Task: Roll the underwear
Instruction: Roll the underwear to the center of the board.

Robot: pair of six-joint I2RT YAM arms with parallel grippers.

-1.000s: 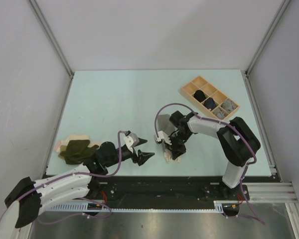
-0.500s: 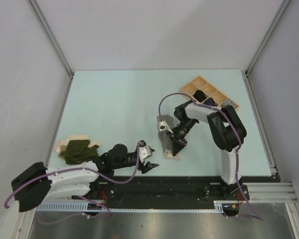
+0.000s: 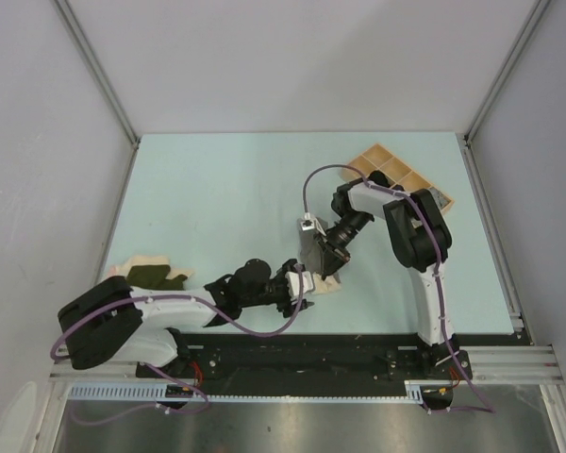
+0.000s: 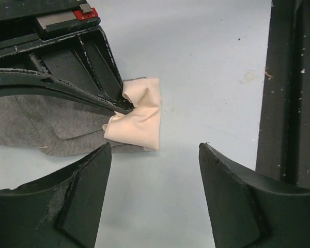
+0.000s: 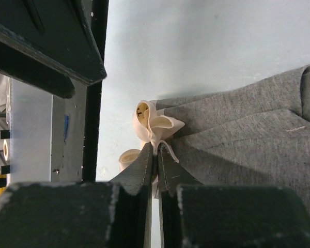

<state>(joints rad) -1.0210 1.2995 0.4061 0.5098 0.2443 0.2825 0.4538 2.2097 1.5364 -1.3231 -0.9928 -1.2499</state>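
Left jaws hang released, low over the counter (image 4: 212, 77), just short of the pink-beige underwear (image 4: 137, 121). Right jaws are clenched on its bunched edge, where it meets the grey underwear (image 5: 248, 129). Both look light and limp; pinch a doubled hem.

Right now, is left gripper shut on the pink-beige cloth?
No, the left gripper is open, short of the pink-beige cloth; the right gripper pinches it.

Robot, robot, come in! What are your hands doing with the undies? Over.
Right gripper shut on pink-beige underwear, at the grey underwear's edge. Left gripper open, just short of the pink piece. Nothing between them. Over.
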